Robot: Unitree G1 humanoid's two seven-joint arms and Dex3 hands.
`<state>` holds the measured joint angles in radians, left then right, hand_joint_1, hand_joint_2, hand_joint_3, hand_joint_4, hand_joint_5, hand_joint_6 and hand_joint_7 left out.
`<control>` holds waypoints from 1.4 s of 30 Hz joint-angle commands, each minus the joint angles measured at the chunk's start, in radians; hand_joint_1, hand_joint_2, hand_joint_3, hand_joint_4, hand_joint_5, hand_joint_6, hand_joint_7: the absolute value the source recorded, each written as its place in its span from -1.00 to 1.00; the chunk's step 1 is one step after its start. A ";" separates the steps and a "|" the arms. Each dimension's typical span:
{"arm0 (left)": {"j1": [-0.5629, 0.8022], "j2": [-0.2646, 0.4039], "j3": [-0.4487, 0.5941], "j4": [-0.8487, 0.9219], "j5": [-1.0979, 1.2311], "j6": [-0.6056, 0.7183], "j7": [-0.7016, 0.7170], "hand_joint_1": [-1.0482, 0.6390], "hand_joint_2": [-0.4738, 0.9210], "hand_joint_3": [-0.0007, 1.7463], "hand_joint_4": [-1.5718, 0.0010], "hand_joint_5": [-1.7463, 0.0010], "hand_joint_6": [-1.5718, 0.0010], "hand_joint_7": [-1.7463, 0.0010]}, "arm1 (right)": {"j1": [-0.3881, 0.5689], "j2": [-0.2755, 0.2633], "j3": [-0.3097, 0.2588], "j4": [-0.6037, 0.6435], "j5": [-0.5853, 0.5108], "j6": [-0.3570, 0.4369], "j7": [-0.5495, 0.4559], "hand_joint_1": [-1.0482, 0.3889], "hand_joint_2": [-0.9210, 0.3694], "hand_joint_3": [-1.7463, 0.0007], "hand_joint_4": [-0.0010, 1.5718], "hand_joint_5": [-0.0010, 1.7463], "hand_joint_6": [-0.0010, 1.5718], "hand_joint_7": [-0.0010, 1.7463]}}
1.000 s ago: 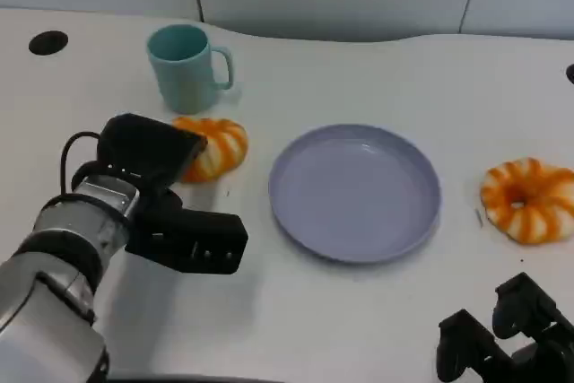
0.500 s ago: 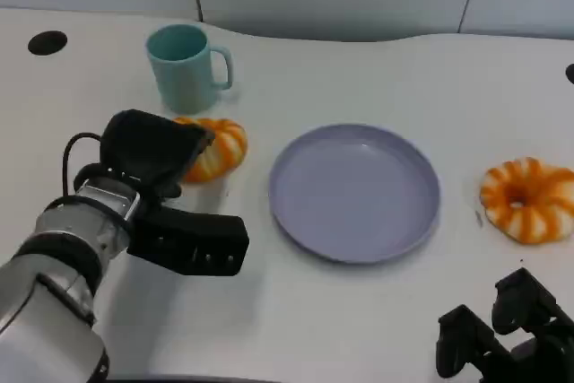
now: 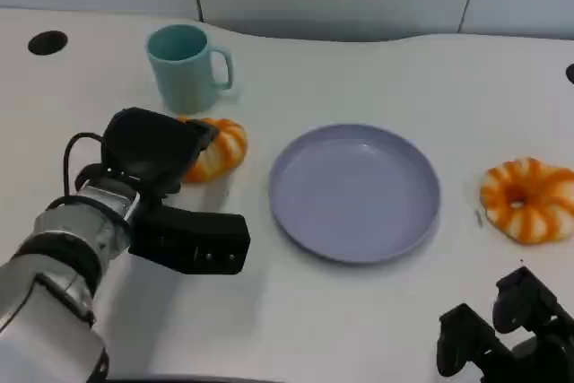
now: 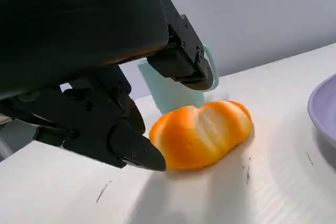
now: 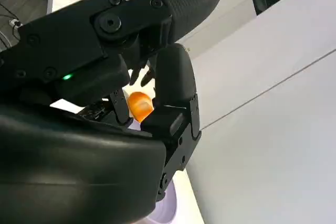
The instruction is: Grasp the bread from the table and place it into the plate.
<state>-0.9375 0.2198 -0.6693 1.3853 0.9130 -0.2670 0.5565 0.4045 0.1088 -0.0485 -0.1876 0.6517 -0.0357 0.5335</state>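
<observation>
White laminate forms the table top (image 3: 377,60), the largest item and the single work surface. One round lavender plate (image 3: 355,191) with a shallow raised rim sits at its centre, holding nothing. One silver left forearm ends in the black left hand (image 3: 148,161), whose fingers (image 4: 134,150) are spread apart and hold nothing; one fingertip sits just beside the near loaf without clear contact. The black right hand (image 3: 511,338) rests low at the near right edge; whether it is open or closed cannot be told. One teal ceramic mug (image 3: 186,67) stands behind the near loaf.

Two orange-and-white ridged bread rolls are present: the near loaf (image 3: 215,148) lies left of the plate, partly covered by the left hand, and a ring-shaped roll (image 3: 529,200) lies right of the plate, well apart from either hand.

Handling judgement: the bread is probably light and soft, with a smooth glazed crust that may slip. Grip across the rounded flanks, with moderate pressure to avoid crushing.
</observation>
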 commanded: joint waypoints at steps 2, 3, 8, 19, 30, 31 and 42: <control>0.010 0.013 0.002 0.004 -0.006 -0.001 0.018 0.12 0.75 -1.00 -0.44 0.93 -0.41 0.94 | 0.004 -0.009 -0.009 -0.003 0.004 -0.006 0.005 -0.19 -0.90 1.00 0.00 1.00 -0.16 1.00; 0.010 0.013 0.002 0.004 -0.006 -0.001 0.018 0.12 0.75 -1.00 -0.44 0.93 -0.41 0.94 | 0.004 -0.009 -0.009 -0.003 0.004 -0.006 0.005 -0.19 -0.90 1.00 0.00 1.00 -0.16 1.00; 0.010 0.013 0.002 0.004 -0.006 -0.001 0.018 0.12 0.75 -1.00 -0.44 0.94 -0.42 0.95 | 0.004 -0.009 -0.009 -0.003 0.004 -0.005 0.005 -0.19 -0.90 1.00 0.00 1.00 -0.16 1.00; 0.006 0.018 0.045 0.002 -0.060 -0.045 -0.034 0.18 0.73 -1.00 -0.53 0.93 -0.54 0.95 | -0.023 0.001 -0.013 0.012 -0.006 -0.011 -0.004 -0.18 -0.90 1.00 0.00 1.00 -0.18 1.00; 0.003 0.023 0.058 0.000 -0.075 -0.071 -0.031 0.22 0.71 -1.00 -0.58 0.89 -0.56 0.96 | -0.032 0.003 -0.015 0.017 -0.012 -0.011 -0.006 -0.18 -0.91 1.00 0.00 1.00 -0.17 1.00; 0.003 0.023 0.058 0.000 -0.075 -0.071 -0.031 0.22 0.71 -1.00 -0.58 0.89 -0.56 0.97 | -0.032 0.004 -0.015 0.017 -0.013 -0.011 -0.006 -0.18 -0.91 1.00 0.00 1.00 -0.17 1.00; -0.074 0.061 0.143 -0.082 -0.173 -0.293 -0.035 0.46 0.61 -1.00 -0.69 0.82 -0.69 0.94 | -0.106 0.002 -0.041 0.077 -0.008 -0.009 -0.003 -0.19 -0.89 1.00 0.01 1.00 -0.16 1.00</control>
<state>-0.9720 0.2576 -0.5558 1.3393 0.7744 -0.4893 0.5165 0.3202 0.1131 -0.0754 -0.1322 0.6340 -0.0374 0.5269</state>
